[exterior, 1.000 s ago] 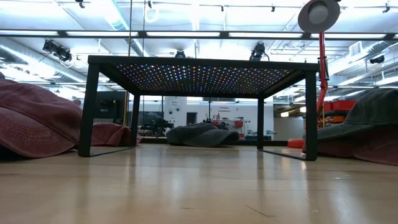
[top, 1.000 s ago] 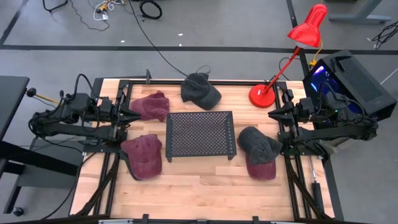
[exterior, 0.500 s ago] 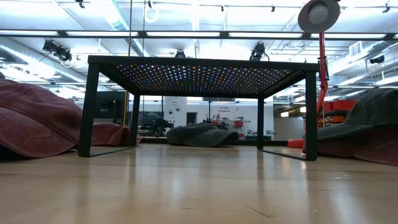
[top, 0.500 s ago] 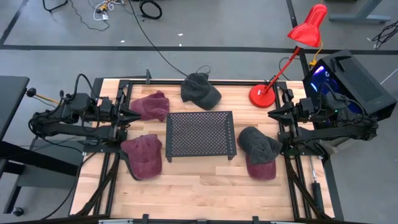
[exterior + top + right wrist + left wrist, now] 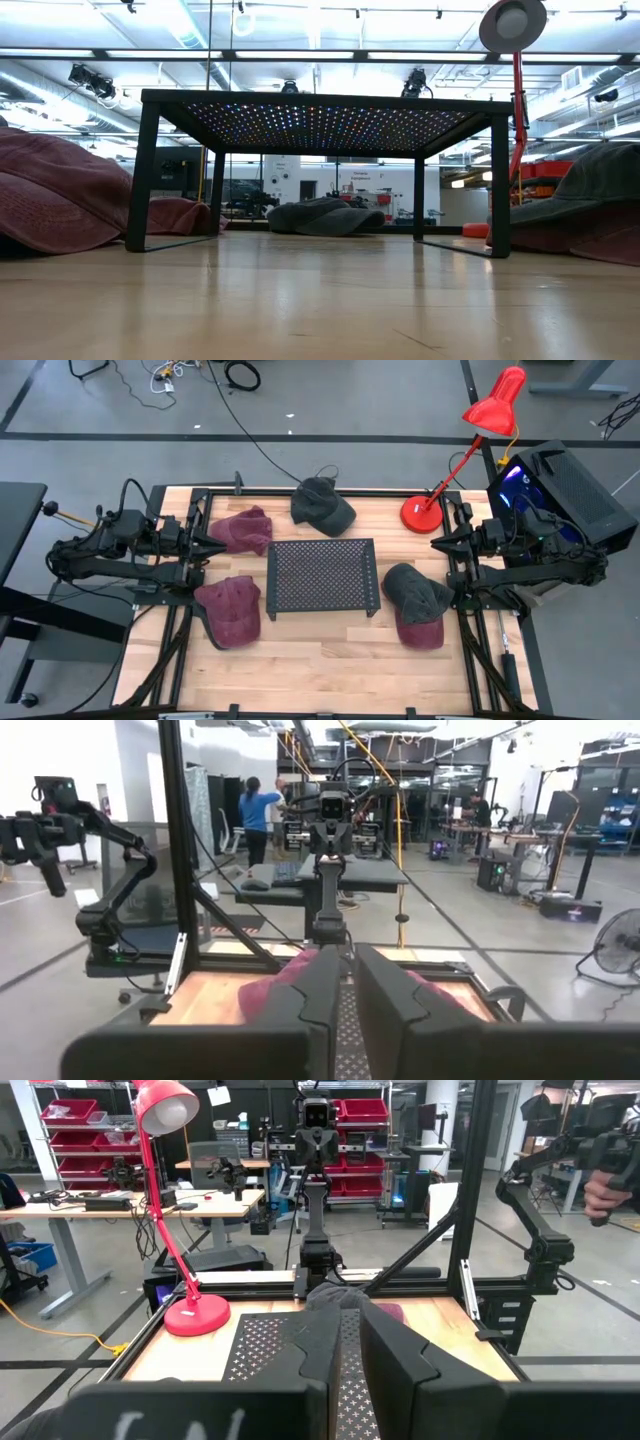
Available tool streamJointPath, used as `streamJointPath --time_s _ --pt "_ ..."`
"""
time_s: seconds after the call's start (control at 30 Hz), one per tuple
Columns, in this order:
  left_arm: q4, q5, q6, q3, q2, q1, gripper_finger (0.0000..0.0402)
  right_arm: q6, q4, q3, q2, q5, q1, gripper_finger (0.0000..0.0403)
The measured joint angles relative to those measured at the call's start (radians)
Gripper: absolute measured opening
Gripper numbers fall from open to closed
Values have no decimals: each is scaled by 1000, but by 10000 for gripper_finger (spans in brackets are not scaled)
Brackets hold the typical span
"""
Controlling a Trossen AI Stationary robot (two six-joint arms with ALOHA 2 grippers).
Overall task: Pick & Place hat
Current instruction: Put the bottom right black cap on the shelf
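Several caps lie on the wooden table around a black perforated rack (image 5: 322,577). A maroon cap (image 5: 242,530) and another maroon cap (image 5: 231,610) lie on the left. A dark grey cap (image 5: 322,505) rests near the far edge. A grey cap lies on top of a maroon cap on the right. My left gripper (image 5: 222,547) is shut and hovers at the table's left side between the two maroon caps. My right gripper (image 5: 436,545) is shut and waits at the right side, just beyond the grey cap. Neither touches anything.
A red desk lamp (image 5: 420,512) stands on the far right corner, its head reaching past the table. Black frame rails (image 5: 186,600) run along both sides. Bare wood (image 5: 320,660) stretches along the near edge. The rack (image 5: 320,110) stands on four legs, open underneath.
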Motion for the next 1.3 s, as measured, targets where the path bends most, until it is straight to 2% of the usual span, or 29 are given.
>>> streamJointPath --time_s 0.23,0.63,1.3 --pt "0 0 0 0 0 0 48 -44 29 0 3 48 0 39" --pt "0 0 0 0 0 0 48 0 53 0 9 48 0 39" --pt "0 0 0 0 0 0 48 -24 18 0 9 48 0 39"
